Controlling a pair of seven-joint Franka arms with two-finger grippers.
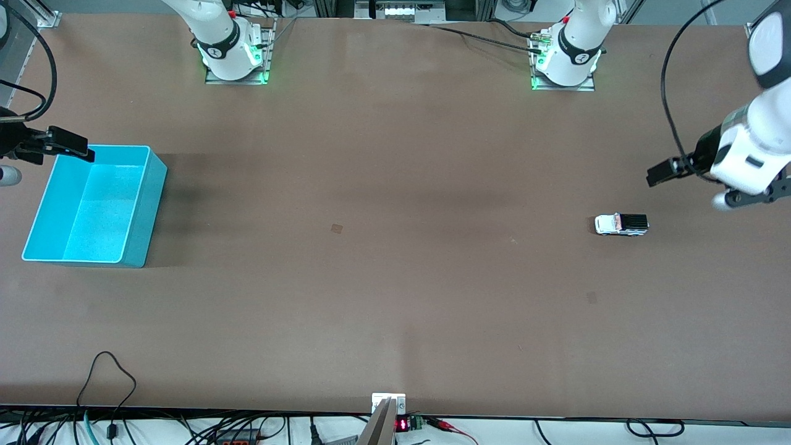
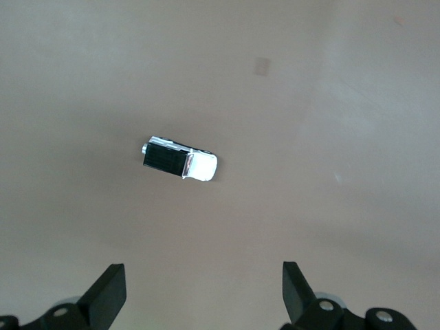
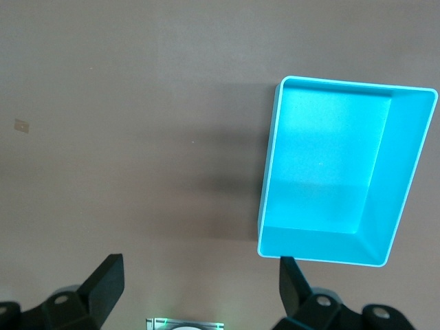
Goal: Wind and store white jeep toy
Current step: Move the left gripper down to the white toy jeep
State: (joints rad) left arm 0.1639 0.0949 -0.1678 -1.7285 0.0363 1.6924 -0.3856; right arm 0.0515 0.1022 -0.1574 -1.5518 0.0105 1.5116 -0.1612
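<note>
The white jeep toy (image 1: 621,224) sits on the brown table toward the left arm's end; it has a black roof panel. It also shows in the left wrist view (image 2: 180,159). My left gripper (image 1: 748,199) hovers in the air beside the jeep, toward the table's end. It is open and empty (image 2: 203,282). The cyan bin (image 1: 150,210) stands empty at the right arm's end. My right gripper (image 1: 6,176) hangs at that end beside the bin, mostly past the picture's edge. It is open and empty (image 3: 199,271), with the bin's wall (image 3: 271,172) in its view.
The two arm bases (image 1: 235,55) (image 1: 565,62) stand along the table's back edge. A small tape mark (image 1: 337,228) lies mid-table. Cables (image 1: 111,371) trail over the table's front edge. A wide stretch of bare table lies between jeep and bin.
</note>
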